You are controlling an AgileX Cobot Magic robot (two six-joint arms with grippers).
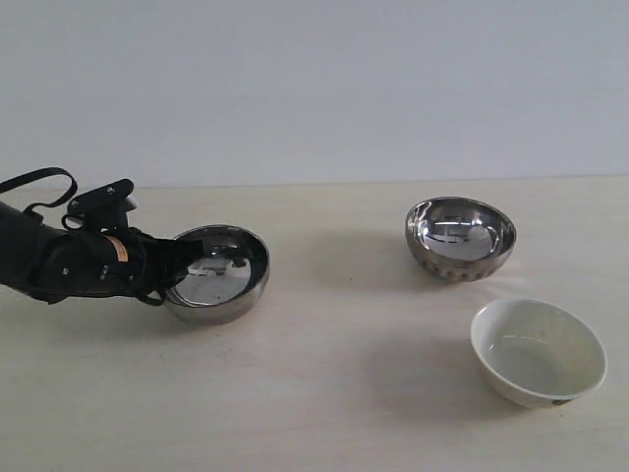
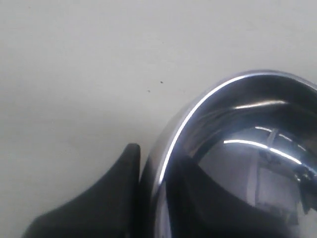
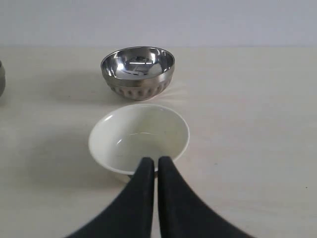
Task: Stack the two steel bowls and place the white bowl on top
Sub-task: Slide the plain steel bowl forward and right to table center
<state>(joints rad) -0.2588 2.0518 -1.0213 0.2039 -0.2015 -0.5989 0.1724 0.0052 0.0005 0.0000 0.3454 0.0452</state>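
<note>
The smooth-sided steel bowl [image 1: 221,270] stands at the left of the table, with my left gripper [image 1: 177,264] shut on its left rim. In the left wrist view one finger lies outside the bowl [image 2: 247,148] and one inside, the gripper [image 2: 157,163] pinching the wall. Far right stands the dimpled steel bowl [image 1: 460,238], also in the right wrist view [image 3: 137,69]. The white bowl [image 1: 537,351] sits in front of it. My right gripper [image 3: 152,161] is shut on nothing, well back from the white bowl [image 3: 141,136]; the exterior view does not show it.
The pale wooden table [image 1: 324,393] runs back to a plain white wall. A sliver of the smooth steel bowl [image 3: 1,79] shows at the edge of the right wrist view. The left arm's black body and cable loop lie along the table's left side.
</note>
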